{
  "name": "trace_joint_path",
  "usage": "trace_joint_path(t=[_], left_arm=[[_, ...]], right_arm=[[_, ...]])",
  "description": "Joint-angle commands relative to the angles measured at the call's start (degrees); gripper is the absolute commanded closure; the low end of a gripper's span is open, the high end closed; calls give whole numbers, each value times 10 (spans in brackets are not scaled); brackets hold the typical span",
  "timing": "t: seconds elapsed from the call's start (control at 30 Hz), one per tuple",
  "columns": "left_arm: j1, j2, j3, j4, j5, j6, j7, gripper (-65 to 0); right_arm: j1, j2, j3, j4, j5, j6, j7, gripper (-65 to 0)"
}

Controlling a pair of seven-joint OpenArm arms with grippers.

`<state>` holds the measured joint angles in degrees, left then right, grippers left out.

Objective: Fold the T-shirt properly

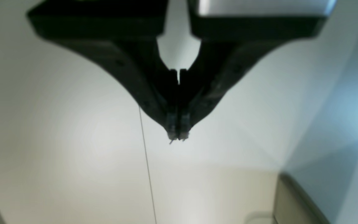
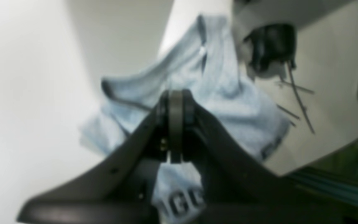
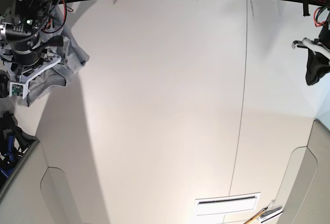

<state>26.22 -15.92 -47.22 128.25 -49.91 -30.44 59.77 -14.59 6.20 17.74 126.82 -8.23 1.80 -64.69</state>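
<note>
Setup step: T-shirt crumpled at bench corner beneath clenched, empty right gripper; left gripper clenched, empty, well apart. Next: grasp, spread flat.

Base view overhead on table, wrist views close, blurry, perhaps downward

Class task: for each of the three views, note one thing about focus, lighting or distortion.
Left wrist: the shut left tool is a soft dark silhouette against the bright table. Right wrist: everything is blurred, including the T-shirt and its lettering. Base: sharpest view, but wide-angle bending curves the table edges.
</note>
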Motion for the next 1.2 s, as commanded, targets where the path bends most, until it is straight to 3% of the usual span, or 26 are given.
trace_joint_path(t=[0.0, 0.17, 0.33, 0.77, 0.9, 1.03, 1.17], left_arm=[[10, -8, -3, 10, -7, -10, -5, 0], [87, -8, -3, 10, -7, -13, 12, 0], [193, -30, -3, 10, -7, -13, 41, 0], [486, -129, -3, -17, -49, -13, 71, 0], [488, -151, 1, -100, -69, -13, 69, 0], [488, -171, 34, -216, -94, -13, 32, 0], [488, -198, 125, -332, -75, -19, -61, 0]], right_arm=[[-20, 7, 2, 20, 2, 2, 8, 0], [-138, 52, 2, 48, 8, 12, -6, 0], [-249, 101, 2, 61, 21, 26, -27, 0], [-506, 180, 2, 68, 182, 112, -65, 0], [-556, 188, 2, 66, 259, 160, -84, 0], [-580, 198, 2, 49, 324, 209, -96, 0], [-569, 223, 1, 6, 359, 242, -97, 0]])
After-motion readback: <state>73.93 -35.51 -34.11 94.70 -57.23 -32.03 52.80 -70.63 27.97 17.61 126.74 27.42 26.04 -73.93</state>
